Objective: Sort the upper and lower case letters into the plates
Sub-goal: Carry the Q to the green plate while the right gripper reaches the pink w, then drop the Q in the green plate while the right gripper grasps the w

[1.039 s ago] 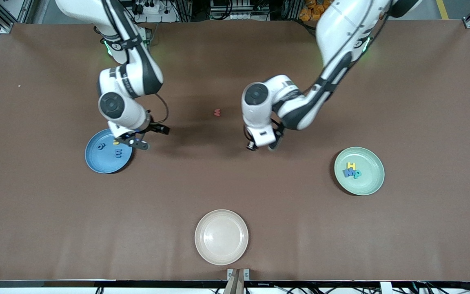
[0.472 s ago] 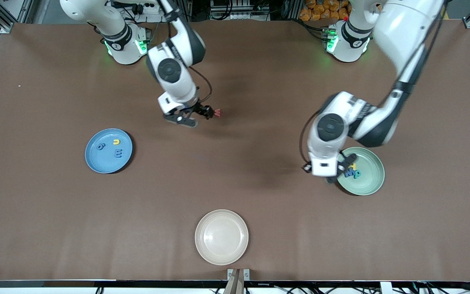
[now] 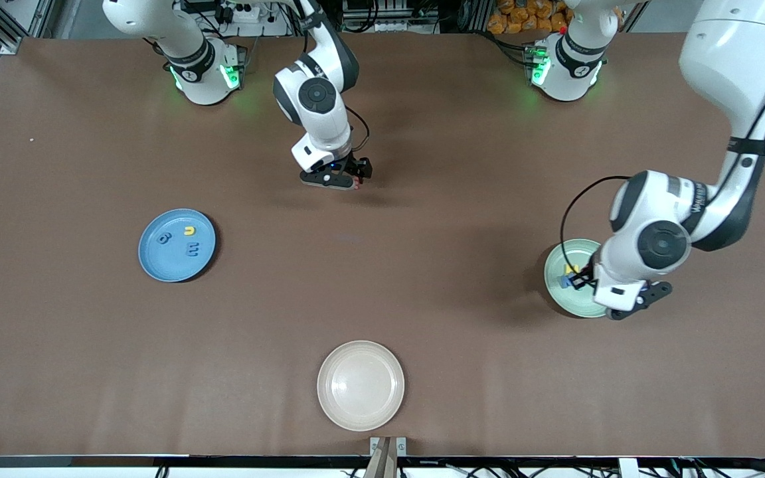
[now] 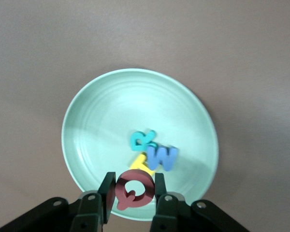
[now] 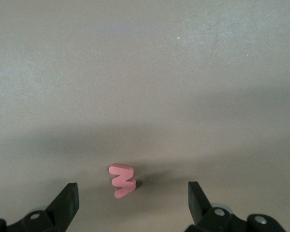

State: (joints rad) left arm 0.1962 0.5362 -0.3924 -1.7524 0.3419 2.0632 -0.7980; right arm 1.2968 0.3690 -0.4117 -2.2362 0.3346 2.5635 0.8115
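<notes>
Meanwhile my left gripper clenched the chunky dark-red toy Q over the round pale-green plate. My right gripper hung released around the small pink toy w.

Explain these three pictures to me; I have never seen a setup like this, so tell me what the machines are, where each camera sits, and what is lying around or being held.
Two white robot arms stand at a brown table, each ending in a gripper with two fingers. The wide picture looks down from high across the table; the other two come from cameras on the arms' wrists.

The left gripper hangs over the pale green plate, shut on a dark red Q. In that plate lie a teal R, a yellow letter and a blue M.

The right gripper is open over a pink letter lying on the bare table.

Toward the right arm's end, a blue plate holds a yellow u and two blue letters. A cream plate sits nearest the high camera.
</notes>
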